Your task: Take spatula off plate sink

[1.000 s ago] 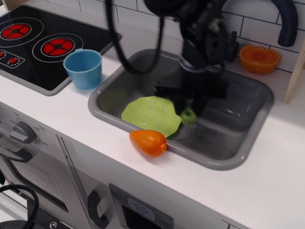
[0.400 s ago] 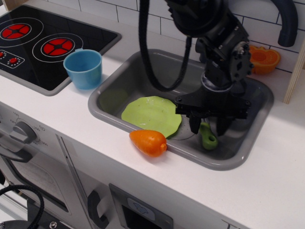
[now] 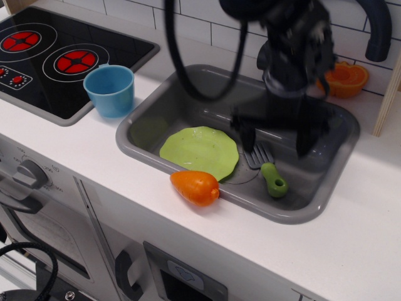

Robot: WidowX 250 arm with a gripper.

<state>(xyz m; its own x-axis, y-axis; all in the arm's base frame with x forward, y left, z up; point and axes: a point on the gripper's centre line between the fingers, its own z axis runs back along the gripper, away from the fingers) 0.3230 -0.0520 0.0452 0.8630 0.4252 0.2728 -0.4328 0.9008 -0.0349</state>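
We see the spatula (image 3: 268,170) lying in the sink (image 3: 326,188) beside the plate (image 3: 199,151); the gripper (image 3: 277,137) hangs above, fingers apart.

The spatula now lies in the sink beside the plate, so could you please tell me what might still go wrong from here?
1. The spatula lies on the sink floor with its grey head right beside the plate rim; a nudge could push it back on.
2. The open gripper hangs just above the spatula's head, and its blurred fingers could clip it.
3. The cable loops low over the sink and might snag.
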